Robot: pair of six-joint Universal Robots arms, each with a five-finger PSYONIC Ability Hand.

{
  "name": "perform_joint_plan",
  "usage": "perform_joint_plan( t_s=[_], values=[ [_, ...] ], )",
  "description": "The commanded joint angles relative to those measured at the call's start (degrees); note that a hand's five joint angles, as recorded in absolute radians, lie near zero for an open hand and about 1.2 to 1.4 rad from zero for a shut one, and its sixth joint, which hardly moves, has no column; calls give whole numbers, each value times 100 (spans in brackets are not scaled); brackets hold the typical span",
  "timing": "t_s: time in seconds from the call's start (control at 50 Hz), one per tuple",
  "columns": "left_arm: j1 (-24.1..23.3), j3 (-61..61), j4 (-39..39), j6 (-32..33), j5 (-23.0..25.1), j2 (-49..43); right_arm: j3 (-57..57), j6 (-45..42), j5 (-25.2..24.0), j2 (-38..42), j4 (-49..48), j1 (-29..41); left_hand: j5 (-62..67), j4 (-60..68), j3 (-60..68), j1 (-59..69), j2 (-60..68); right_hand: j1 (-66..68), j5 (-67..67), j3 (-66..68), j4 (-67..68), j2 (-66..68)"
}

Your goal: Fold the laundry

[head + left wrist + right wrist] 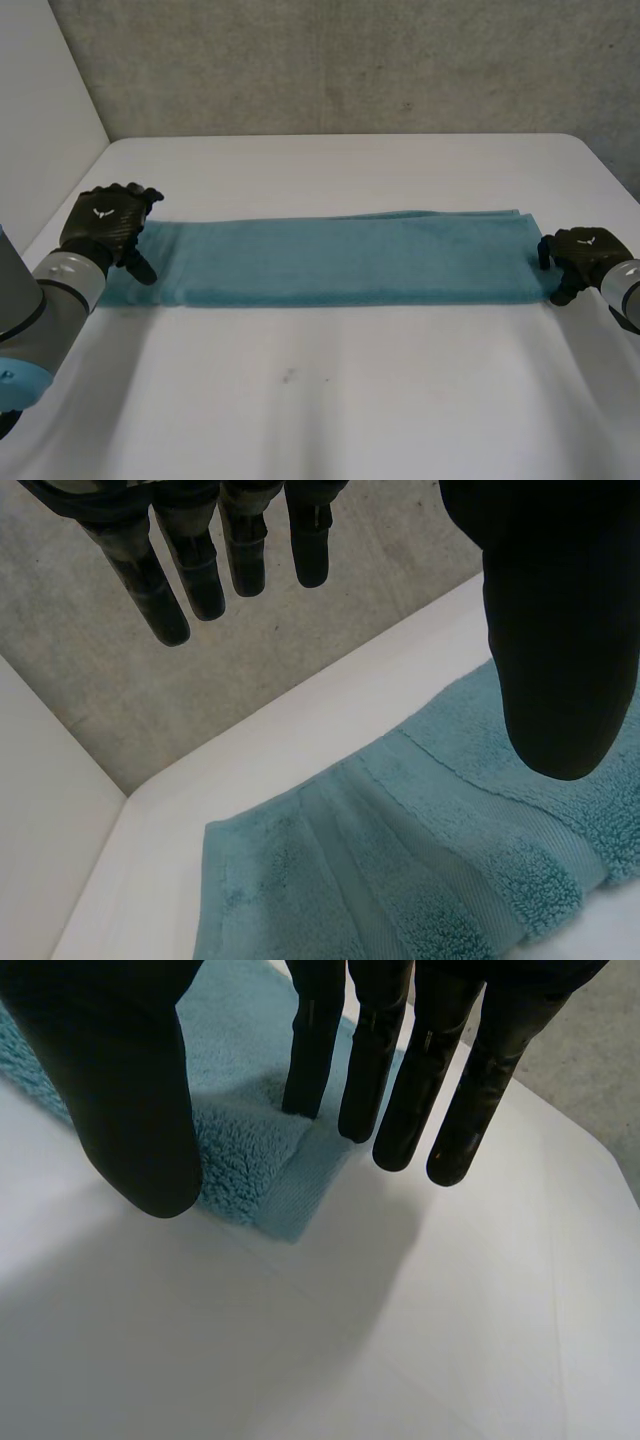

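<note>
Both hands open, fingers straight, holding nothing — left hand (105, 226) at one end, right hand (584, 251) at the other of the teal towel (340, 262) lying as a long strip across the table (330, 410) — I'd pinch the end corners squarely so the edges meet.

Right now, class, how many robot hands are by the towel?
2. The left robot hand is over the left end of the towel; the right robot hand is at its right end.

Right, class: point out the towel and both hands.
towel (350, 262): head view, middle of the cloth.
left hand (103, 226): head view, back of the hand.
right hand (584, 251): head view, back of the hand.
</note>
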Motion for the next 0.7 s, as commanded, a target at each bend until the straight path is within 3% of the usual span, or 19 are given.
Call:
perform_joint_plan(
  t_s=[0.02, 0.1, 0.22, 0.34, 0.44, 0.56, 0.62, 0.64, 0.66, 0.7],
  values=[
    [-9, -16, 14, -3, -2, -10, -121, 1, 44, 150, -22, -11, 66, 21, -27, 2, 20, 4280, 3830, 3688, 3711, 3711],
    [-9, -42, 5, -3, -2, -1, -165, 27, 114, 150, -276, -107, 66, 21, -27, 2, 20, 4644, 4195, 4053, 4075, 4075],
    [-9, -77, 5, -3, -2, 34, -235, -7, 1087, -122, -540, -555, 32, -13, -60, -31, -13, 4644, 4195, 4053, 4075, 4075],
    [0, -86, 5, -3, -2, 43, -684, -219, 1582, -114, -461, -1048, 32, -13, -61, -31, -14, 4644, 4195, 4053, 4075, 4075],
    [0, -95, -4, 6, -10, 52, -1210, -1086, 1845, -149, -488, -1180, 32, -13, -61, -31, -14, 4644, 4195, 4053, 4075, 4075],
    [0, -130, 5, 6, -11, 69, -1448, -1221, 1837, -219, -496, -846, 32, -13, -61, -31, -14, 4644, 4195, 4053, 4075, 4075],
    [9, -139, -4, 6, -11, 96, -1702, -914, 1758, -368, -532, 161, 32, -13, -61, -31, -14, 4644, 4195, 4053, 4075, 4075],
    [9, -139, -4, 6, -11, 96, -1703, -913, 1758, -369, -532, 165, 32, -13, -61, -31, -14, 4644, 4195, 4053, 4075, 4075],
    [9, -139, -4, 6, -11, 105, -1842, -852, 1723, -430, -558, 818, 32, -13, -61, -31, -14, 4644, 4195, 4053, 4075, 4075],
    [9, -147, -4, 6, -11, 131, -1914, -851, 1687, -430, -576, 1088, 32, -13, -61, -31, -14, 4644, 4195, 4053, 4075, 4075]
  ],
)
